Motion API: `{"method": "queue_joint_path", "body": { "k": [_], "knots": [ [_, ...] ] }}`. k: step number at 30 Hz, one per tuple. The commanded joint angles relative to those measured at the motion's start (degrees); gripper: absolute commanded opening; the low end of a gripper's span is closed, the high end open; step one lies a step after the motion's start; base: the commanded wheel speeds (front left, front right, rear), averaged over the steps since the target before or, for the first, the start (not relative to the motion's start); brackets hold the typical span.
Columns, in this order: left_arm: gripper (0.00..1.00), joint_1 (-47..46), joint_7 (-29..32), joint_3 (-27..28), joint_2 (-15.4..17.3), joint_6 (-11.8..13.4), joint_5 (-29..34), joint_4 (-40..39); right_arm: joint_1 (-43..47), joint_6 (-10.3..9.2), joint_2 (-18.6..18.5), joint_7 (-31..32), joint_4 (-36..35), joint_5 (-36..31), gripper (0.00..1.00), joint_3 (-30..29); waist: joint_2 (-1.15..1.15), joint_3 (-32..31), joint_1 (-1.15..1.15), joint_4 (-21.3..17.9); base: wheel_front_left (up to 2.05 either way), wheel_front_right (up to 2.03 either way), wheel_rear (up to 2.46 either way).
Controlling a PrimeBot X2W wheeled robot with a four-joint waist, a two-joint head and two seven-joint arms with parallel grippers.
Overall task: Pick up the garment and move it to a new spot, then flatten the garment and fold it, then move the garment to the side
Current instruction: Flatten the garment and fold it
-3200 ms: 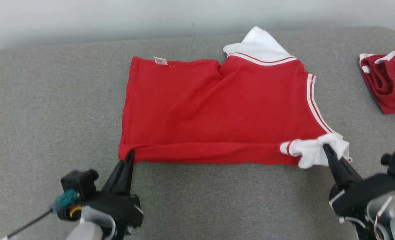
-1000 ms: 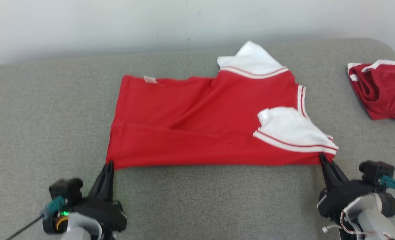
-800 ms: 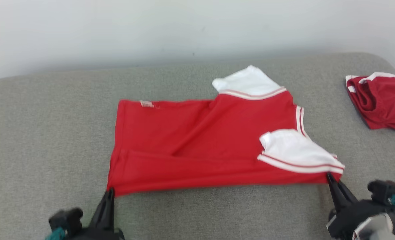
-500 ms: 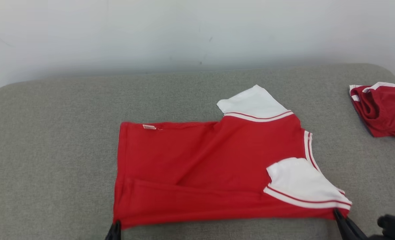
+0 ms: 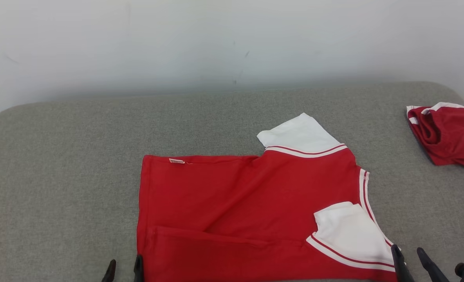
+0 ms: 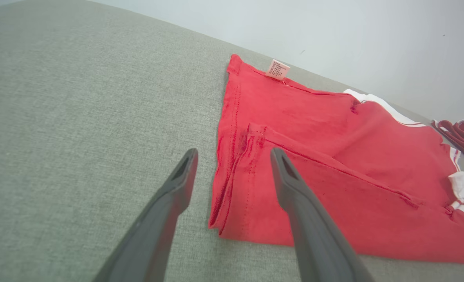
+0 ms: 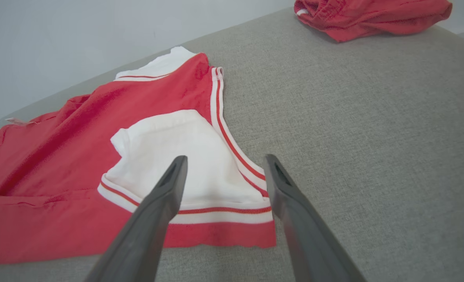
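Note:
The red garment (image 5: 251,203) with white sleeves lies spread on the grey cushion, its near edge folded up over the body and one white sleeve (image 5: 349,231) turned onto the red. My left gripper (image 5: 123,269) is open at the garment's near left corner (image 6: 232,207), fingers straddling that hem with nothing held. At the near right corner my right gripper (image 5: 412,258) is open too, its fingers (image 7: 165,196) standing over the folded sleeve (image 7: 177,156) and striped trim without gripping it.
A second red and white garment (image 5: 447,133) lies bunched at the cushion's far right, also in the right wrist view (image 7: 372,15). A pale wall (image 5: 216,39) backs the grey cushion (image 5: 59,156), whose surface stretches bare to the left.
Both grippers, shut on the near corners earlier, have opened and let the garment go after folding its near edge and sleeve over. The head camera has tilted up, so the grippers sit lower.

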Motion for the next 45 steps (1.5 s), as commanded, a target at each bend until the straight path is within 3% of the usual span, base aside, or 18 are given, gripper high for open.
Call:
{"method": "queue_joint_path", "body": {
  "k": [1, 8, 20, 28, 45],
  "knots": [
    [1.00, -0.06, -0.16, 0.34, -0.10, -0.01, 0.34, -0.36, -0.17, -0.16, 0.21, -0.26, -0.32, -0.48, 1.00, -0.30, 0.00, -0.24, 0.01, -0.11, 0.00, 0.00, 0.00],
    [1.00, -1.79, -0.16, 4.72, -0.03, -0.37, 6.16, -5.48, -2.52, -0.16, 2.62, -4.70, -6.09, -5.56, 1.00, -1.93, 0.00, -1.64, 0.01, -0.26, 0.00, 0.00, 0.00],
    [1.00, -4.03, -0.16, 6.45, 0.20, -0.14, 15.22, -11.32, -6.59, -0.16, 4.14, -12.52, -8.02, -11.35, 1.00, 1.44, 0.00, -2.15, 0.01, 0.08, 0.00, 0.00, 0.00],
    [1.00, -3.93, -0.16, 8.25, -0.92, -0.26, 16.79, -11.31, -7.28, -0.16, 5.71, -14.78, -6.40, -15.03, 1.00, 3.51, 0.00, -1.37, 0.01, 0.44, 0.00, 0.00, 0.00],
    [1.00, -1.87, -0.16, 10.45, -2.59, -1.86, 18.08, -10.21, -6.15, -0.16, 6.69, -15.31, -4.01, -16.02, 1.00, 2.86, 0.00, -0.60, 0.01, 1.33, 0.00, 0.00, 0.00]
  ]
}}
